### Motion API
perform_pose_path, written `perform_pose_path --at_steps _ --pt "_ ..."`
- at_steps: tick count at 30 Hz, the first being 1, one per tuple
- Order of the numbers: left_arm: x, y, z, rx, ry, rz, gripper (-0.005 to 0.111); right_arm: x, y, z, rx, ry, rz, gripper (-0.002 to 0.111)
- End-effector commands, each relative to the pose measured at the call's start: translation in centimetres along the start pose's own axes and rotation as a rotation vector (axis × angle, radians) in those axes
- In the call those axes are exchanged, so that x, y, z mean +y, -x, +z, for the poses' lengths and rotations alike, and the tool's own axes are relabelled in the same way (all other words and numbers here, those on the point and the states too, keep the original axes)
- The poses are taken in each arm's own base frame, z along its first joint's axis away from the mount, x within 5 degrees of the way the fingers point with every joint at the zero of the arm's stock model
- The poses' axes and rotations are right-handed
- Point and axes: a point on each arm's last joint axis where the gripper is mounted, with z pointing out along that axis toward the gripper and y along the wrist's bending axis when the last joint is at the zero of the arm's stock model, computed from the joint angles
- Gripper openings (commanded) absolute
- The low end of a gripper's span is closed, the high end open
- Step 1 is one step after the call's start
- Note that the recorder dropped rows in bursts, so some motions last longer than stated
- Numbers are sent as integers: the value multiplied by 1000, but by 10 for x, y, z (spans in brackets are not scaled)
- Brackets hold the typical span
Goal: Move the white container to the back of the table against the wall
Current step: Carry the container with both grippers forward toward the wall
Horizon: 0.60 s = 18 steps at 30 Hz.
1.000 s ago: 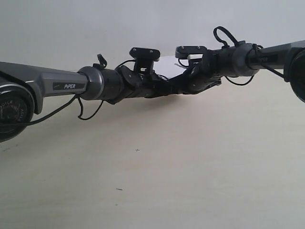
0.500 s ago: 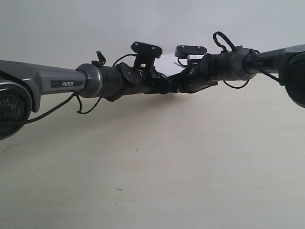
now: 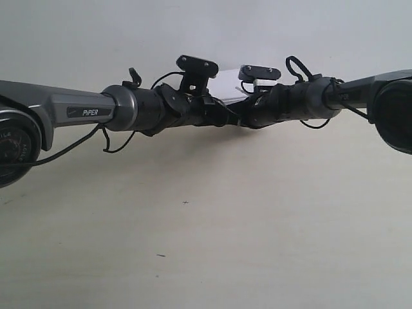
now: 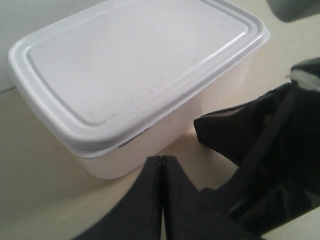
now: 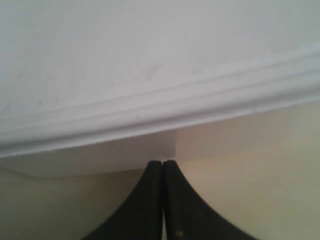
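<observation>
The white container (image 4: 135,65), a low box with its rimmed lid on, sits on the table (image 3: 225,212) close to the wall (image 3: 96,38). In the exterior view only a strip of the white container (image 3: 230,89) shows behind both wrists. My left gripper (image 4: 161,160) is shut, holding nothing, with its tips at the box's side wall. My right gripper (image 5: 162,163) is shut too, its tips against the side under the lid rim of the white container (image 5: 150,75). The right gripper's black fingers (image 4: 235,132) also show beside the box in the left wrist view.
The arm at the exterior view's left (image 3: 90,111) and the arm at the exterior view's right (image 3: 360,90) reach across the table and meet near the wall. A few tiny dark specks (image 3: 185,203) mark the wood surface. A strip of wall (image 4: 30,15) shows behind the box.
Both wrists have moved a little farther towards the wall, and the arm at the exterior view's right has shifted leftwards. The white box has slid slightly back with them.
</observation>
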Motion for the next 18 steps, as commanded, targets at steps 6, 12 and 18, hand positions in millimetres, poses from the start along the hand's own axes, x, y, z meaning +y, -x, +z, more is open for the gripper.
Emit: perform_pose_path --at_steps 6,12,18 --pt "3 5 -2 -12 4 10 0 21 11 -2 -133 42 2 0" --pt "2 4 -2 -7 -1 5 0 26 13 -2 -102 50 -2 0" --pt "-4 1 -4 58 -75 4 0 31 19 -11 -15 53 -24 0"
